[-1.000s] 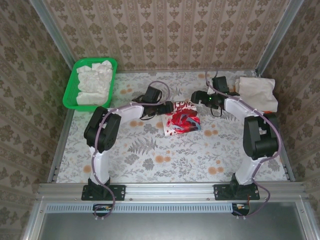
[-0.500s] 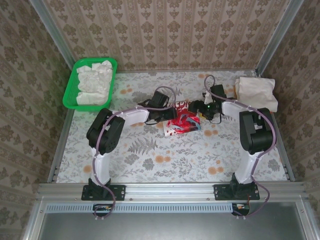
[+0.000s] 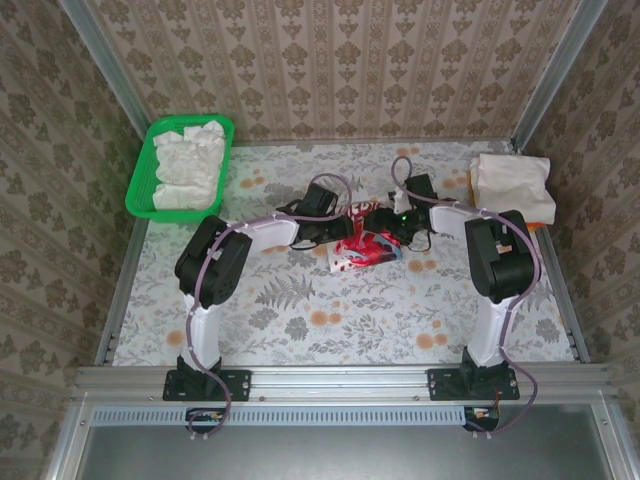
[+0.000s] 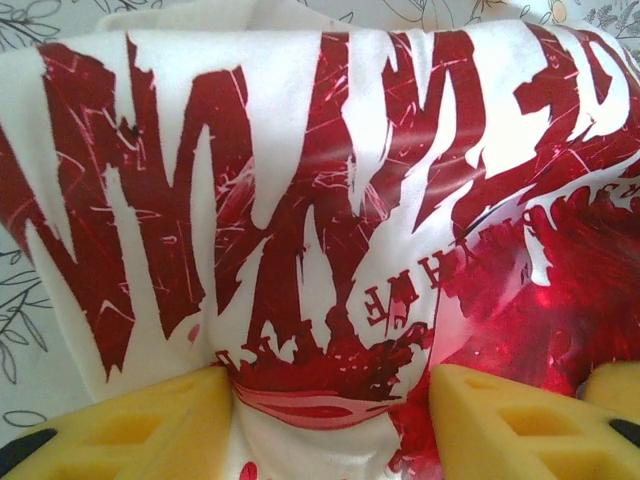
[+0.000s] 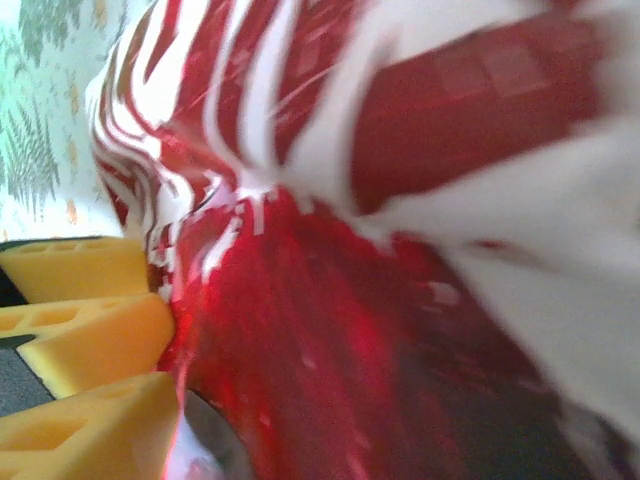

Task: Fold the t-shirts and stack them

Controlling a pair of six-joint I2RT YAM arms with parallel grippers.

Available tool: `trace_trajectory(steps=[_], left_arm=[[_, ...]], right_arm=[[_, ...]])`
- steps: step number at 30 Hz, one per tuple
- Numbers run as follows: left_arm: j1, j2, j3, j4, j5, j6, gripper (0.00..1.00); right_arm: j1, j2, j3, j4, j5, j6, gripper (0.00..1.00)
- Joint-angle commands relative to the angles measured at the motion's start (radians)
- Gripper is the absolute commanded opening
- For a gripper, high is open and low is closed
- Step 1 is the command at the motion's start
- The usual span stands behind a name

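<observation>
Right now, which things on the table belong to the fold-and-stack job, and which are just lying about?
Part of the job:
- printed t-shirt, mid-table
- folded off-white stack, far right corner
- crumpled off-white shirts, in the basket

Just lying about:
- green basket itself, far left corner
- floral table cover

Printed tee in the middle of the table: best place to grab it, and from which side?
Probably the bunched ridge at the left edge of the printed t-shirt, approached low from the left. The rest is rumpled too, with raised folds to pinch. That ridge stands up between the fingers of the left end effector.
</observation>
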Motion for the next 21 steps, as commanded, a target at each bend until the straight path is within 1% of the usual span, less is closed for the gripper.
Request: trace_trajectory(steps=[1,4,7,9,13,15,16,17,21], left_arm=[[-0.002,0.042,-0.024,0.009,0.041,-0.023,0.55],[-0.003,0.044,-0.03,0.019,0.042,-0.023,0.55],[-0.003,0.042,-0.033,0.028,0.042,-0.024,0.55],[-0.002,0.045,-0.035,0.037,0.044,-0.025,0.55],[-0.001,0.037,-0.041,0.048,0.04,-0.024,0.57],[-0.001,0.009,-0.066,0.068,0.016,-0.019,0.63],[-0.001,-0.013,-0.089,0.085,0.0,-0.015,0.66],[0.0,-0.037,-0.112,0.108,-0.02,-0.008,0.7],[0.0,-0.123,-0.177,0.147,-0.082,0.024,0.89]], right_arm=[[0.042,0.042,0.03,0.013,-0.07,0.005,0.78],[0.043,0.054,0.037,0.015,-0.064,0.008,0.74],[0.051,0.057,0.042,0.024,-0.068,0.01,0.64],[0.066,0.071,0.065,-0.008,-0.067,0.0,0.59],[0.075,0.075,0.079,-0.062,0.038,-0.024,0.37],[0.073,0.069,0.082,-0.093,0.091,-0.048,0.2],[0.073,0.066,0.088,-0.113,0.111,-0.065,0.05],[0.072,0.067,0.099,-0.136,0.133,-0.083,0.0],[0.074,0.057,0.138,-0.242,0.266,-0.167,0.0]])
